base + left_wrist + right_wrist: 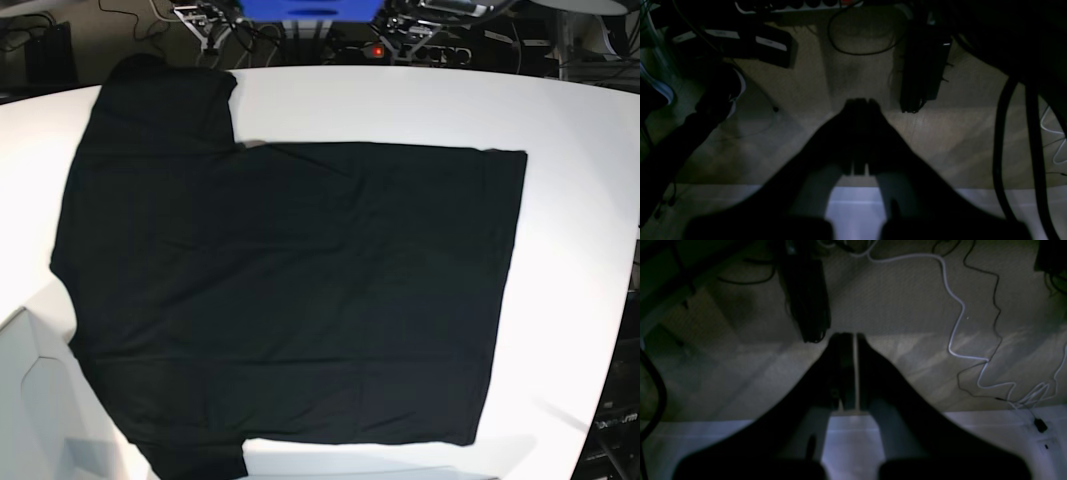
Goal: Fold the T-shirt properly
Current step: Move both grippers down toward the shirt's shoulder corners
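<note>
On table, T-shirt flat, unfolded; my left gripper and right gripper clenched, empty; next I open, grab sleeve edge.

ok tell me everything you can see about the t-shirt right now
The T-shirt is plain black, soft-looking cloth, spread flat and unfolded on the white table. It lies sideways in the base view: both short sleeves point out at the left, one toward the far edge and one toward the near edge, and the straight hem runs down the right. No print shows on the upward side. A few faint creases cross it. Nothing rests on it and neither arm touches it.
</note>
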